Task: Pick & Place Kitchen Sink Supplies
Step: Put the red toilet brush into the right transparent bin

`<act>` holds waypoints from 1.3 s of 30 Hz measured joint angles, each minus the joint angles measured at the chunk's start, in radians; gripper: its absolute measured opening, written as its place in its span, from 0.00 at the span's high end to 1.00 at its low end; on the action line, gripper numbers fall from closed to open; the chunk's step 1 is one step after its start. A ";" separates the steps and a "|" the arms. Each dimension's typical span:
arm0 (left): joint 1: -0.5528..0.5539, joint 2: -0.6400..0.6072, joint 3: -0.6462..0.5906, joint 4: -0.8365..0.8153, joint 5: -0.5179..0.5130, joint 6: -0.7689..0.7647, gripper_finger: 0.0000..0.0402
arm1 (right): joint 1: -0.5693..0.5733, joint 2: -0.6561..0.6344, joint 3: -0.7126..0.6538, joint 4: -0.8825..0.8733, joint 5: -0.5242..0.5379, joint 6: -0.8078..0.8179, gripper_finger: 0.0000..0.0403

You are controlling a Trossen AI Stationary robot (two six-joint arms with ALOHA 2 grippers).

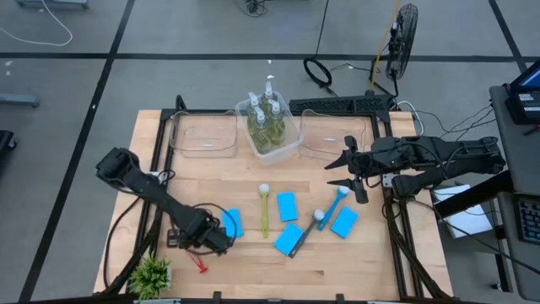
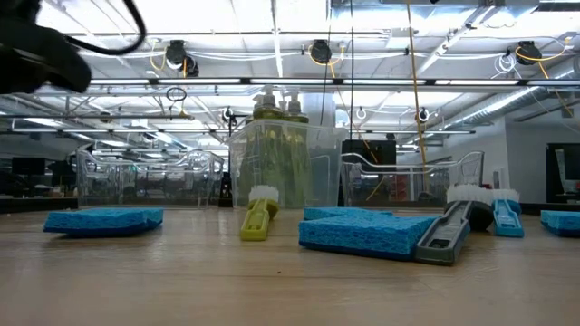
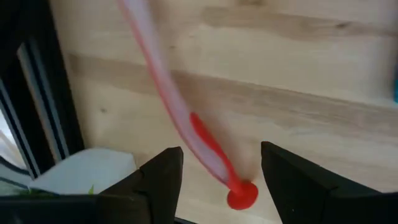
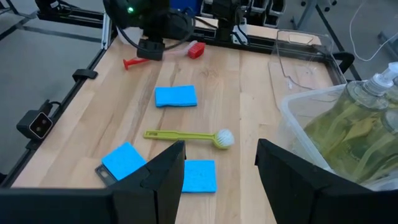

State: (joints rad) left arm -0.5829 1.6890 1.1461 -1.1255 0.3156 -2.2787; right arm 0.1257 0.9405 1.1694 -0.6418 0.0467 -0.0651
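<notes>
High view, stock of sink supplies as they lie: middle clear tub (image 1: 287, 145) at upper centre of the frame holds the pump bottles (image 1: 263, 114) of yellow-green liquid, apparently all four, so that lot reads as done. Left tub (image 1: 202, 135) and right tub (image 1: 337, 139) flanking it show nothing inside. Loose on the table (image 1: 253, 279) in the lower centre: yellow-green brush (image 1: 264, 209); four light-blue sponges, one (image 1: 234, 222) beside the left arm, one (image 1: 287, 205) at centre, one (image 1: 289, 239) below it, one (image 1: 344, 222) to the right; a dark-handled brush (image 1: 308, 230) lying against the lower-centre sponge; blue brush (image 1: 339, 201) just left of the right gripper. Red brush (image 1: 199, 263) at lower left, its handle end between the fingers of the left gripper (image 3: 221, 171), whose jaws stand apart to either side of it, not yet pinching. Right gripper (image 1: 350, 173) hovers at centre right, jaws parted and empty. Judged: bottles sorted, brushes and sponges all left to place, roughly a third through. Potted plant (image 1: 152, 274) at lower left corner, not part of the lot.
</notes>
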 joint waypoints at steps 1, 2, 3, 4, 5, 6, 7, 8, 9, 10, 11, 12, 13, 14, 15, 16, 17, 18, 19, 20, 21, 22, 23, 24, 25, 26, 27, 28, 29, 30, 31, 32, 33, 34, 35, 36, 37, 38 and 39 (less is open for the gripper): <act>-0.016 0.000 0.000 0.000 -0.001 -0.033 0.46 | 0.000 0.000 0.000 0.000 0.000 -0.001 0.54; -0.030 0.000 0.000 0.000 -0.002 -0.067 0.46 | 0.000 0.000 0.000 0.000 0.000 -0.002 0.54; -0.044 0.000 0.000 0.001 -0.002 -0.097 0.46 | 0.000 0.000 0.000 0.000 0.000 -0.003 0.54; -0.056 0.000 0.000 0.004 0.000 -0.121 0.46 | 0.000 0.000 0.000 0.000 0.000 -0.004 0.54; -0.064 0.000 0.000 0.012 0.000 -0.133 0.46 | 0.000 0.000 0.000 0.000 0.000 -0.006 0.54; -0.070 0.000 0.000 0.025 0.002 -0.138 0.46 | 0.000 0.000 0.000 0.000 0.000 -0.008 0.54; -0.073 -0.001 0.000 0.032 0.001 -0.140 0.46 | 0.000 0.000 0.000 0.000 0.000 -0.008 0.54; -0.074 -0.001 0.000 0.035 -0.003 -0.140 0.46 | 0.000 0.000 0.000 0.000 0.000 -0.008 0.54; -0.075 -0.001 0.000 0.031 -0.002 -0.140 0.46 | 0.000 0.000 0.000 0.000 0.000 -0.008 0.54; -0.075 -0.001 0.000 0.020 -0.004 -0.140 0.46 | 0.000 0.000 0.000 0.000 0.000 -0.008 0.54; -0.075 -0.001 0.000 0.005 -0.003 -0.141 0.46 | 0.000 0.000 0.000 0.000 0.000 -0.008 0.54; -0.075 -0.001 0.000 -0.009 -0.003 -0.141 0.46 | 0.000 0.000 0.000 0.000 0.000 -0.007 0.54; -0.075 -0.001 0.000 -0.025 -0.003 -0.140 0.46 | 0.000 0.000 0.000 0.000 0.000 -0.003 0.54; -0.076 -0.001 0.000 -0.043 -0.003 -0.139 0.46 | 0.000 0.000 0.000 0.000 0.000 -0.002 0.54; -0.077 -0.001 0.000 -0.058 -0.003 -0.140 0.46 | 0.000 0.000 0.000 0.000 0.000 0.000 0.54; -0.080 -0.001 0.000 -0.071 -0.003 -0.140 0.46 | 0.000 0.000 0.000 0.000 0.000 0.000 0.54; -0.081 -0.001 0.000 -0.084 -0.003 -0.141 0.46 | 0.000 0.000 0.000 0.000 0.000 0.000 0.54; -0.081 -0.001 0.000 -0.096 -0.003 -0.142 0.46 | 0.000 0.000 0.000 0.000 0.000 0.000 0.54; -0.083 -0.001 -0.001 -0.104 -0.003 -0.142 0.46 | 0.000 0.000 0.000 0.001 0.000 0.000 0.54; -0.086 -0.002 -0.009 -0.103 -0.003 -0.143 0.46 | 0.000 0.000 0.000 0.000 0.000 0.000 0.54; -0.087 -0.002 -0.021 -0.100 -0.003 -0.144 0.46 | 0.000 0.000 0.000 0.000 0.000 0.000 0.54; -0.087 -0.002 -0.037 -0.090 -0.003 -0.145 0.46 | 0.000 0.000 0.000 0.001 0.000 0.000 0.54; -0.089 -0.002 -0.055 -0.069 -0.003 -0.145 0.46 | 0.000 0.000 0.000 0.001 0.000 0.000 0.54; -0.089 -0.002 -0.075 -0.043 -0.002 -0.147 0.46 | 0.000 0.000 0.000 0.001 0.000 0.000 0.54; -0.089 -0.002 -0.096 -0.013 -0.003 -0.147 0.46 | 0.000 0.000 0.000 0.001 0.000 0.000 0.54; -0.089 -0.002 -0.116 0.012 -0.003 -0.148 0.46 | 0.000 0.000 0.000 0.001 0.000 0.000 0.54; -0.089 -0.002 -0.136 0.033 -0.003 -0.149 0.46 | 0.000 0.000 0.000 0.001 0.000 0.000 0.54; -0.089 -0.002 -0.154 0.051 -0.003 -0.150 0.46 | 0.000 0.000 0.000 0.001 0.000 0.000 0.54; -0.089 -0.002 -0.172 0.074 -0.003 -0.151 0.46 | 0.000 0.000 0.000 0.001 0.000 0.000 0.54; -0.089 -0.002 -0.193 0.101 -0.003 -0.151 0.45 | 0.000 0.000 0.000 0.001 0.000 0.000 0.54; -0.089 -0.002 -0.212 0.130 -0.003 -0.152 0.45 | 0.000 0.000 0.000 0.001 0.000 0.000 0.54; -0.089 -0.002 -0.232 0.159 -0.003 -0.152 0.45 | 0.000 0.000 0.000 0.001 0.000 0.000 0.54; -0.089 -0.003 -0.247 0.192 -0.002 -0.152 0.45 | 0.000 0.000 0.000 0.001 0.000 0.000 0.54; -0.087 -0.007 -0.266 0.227 0.001 -0.152 0.45 | 0.000 0.000 0.000 0.001 0.000 0.000 0.54; -0.085 -0.008 -0.279 0.257 -0.002 -0.152 0.46 | 0.000 0.000 0.000 0.001 0.000 0.000 0.54; -0.083 -0.008 -0.293 0.283 -0.006 -0.152 0.47 | 0.000 0.000 0.000 0.002 0.000 0.000 0.54; -0.083 -0.008 -0.301 0.297 -0.007 -0.151 0.49 | 0.000 0.001 0.000 0.002 0.000 0.000 0.54; -0.083 -0.008 -0.303 0.304 -0.013 -0.150 0.51 | 0.000 0.001 0.000 0.004 0.000 0.000 0.54; -0.083 -0.008 -0.304 0.307 -0.020 -0.148 0.53 | 0.000 0.001 0.000 0.010 0.000 0.000 0.54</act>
State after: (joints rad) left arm -0.6660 1.6807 0.8423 -0.8183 0.2951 -2.4268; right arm 0.1261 0.9413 1.1694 -0.6318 0.0467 -0.0647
